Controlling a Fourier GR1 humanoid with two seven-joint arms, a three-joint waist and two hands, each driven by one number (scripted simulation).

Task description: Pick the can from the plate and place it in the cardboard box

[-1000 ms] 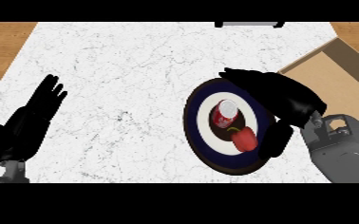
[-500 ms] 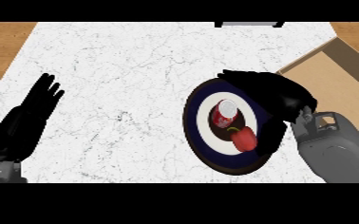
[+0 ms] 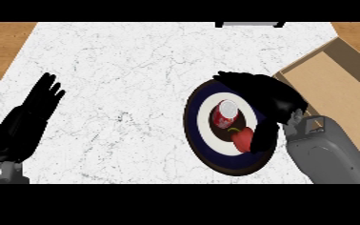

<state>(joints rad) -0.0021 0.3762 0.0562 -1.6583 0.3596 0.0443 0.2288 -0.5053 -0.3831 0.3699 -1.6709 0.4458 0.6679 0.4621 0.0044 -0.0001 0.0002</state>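
Note:
A red can (image 3: 227, 114) stands upright at the middle of a dark blue and white plate (image 3: 204, 140), with a red pepper (image 3: 243, 138) just below it. My right hand (image 3: 271, 97) hangs over the plate's right half, fingers curved along the top and right of the can, thumb low by the pepper. No contact between hand and can shows. The cardboard box (image 3: 330, 78) stands open at the right edge, beside the hand. My left hand (image 3: 32, 114) rests open at the left edge, fingers up.
The white marble counter (image 3: 126, 76) stretches between my two hands. Wooden strips border it at the top left and top right. A dark object (image 3: 246, 24) sits at the far edge.
My right hand has slid a little to the left and its forearm has come further into view. The can shows about as fully as before. The left hand has barely moved.

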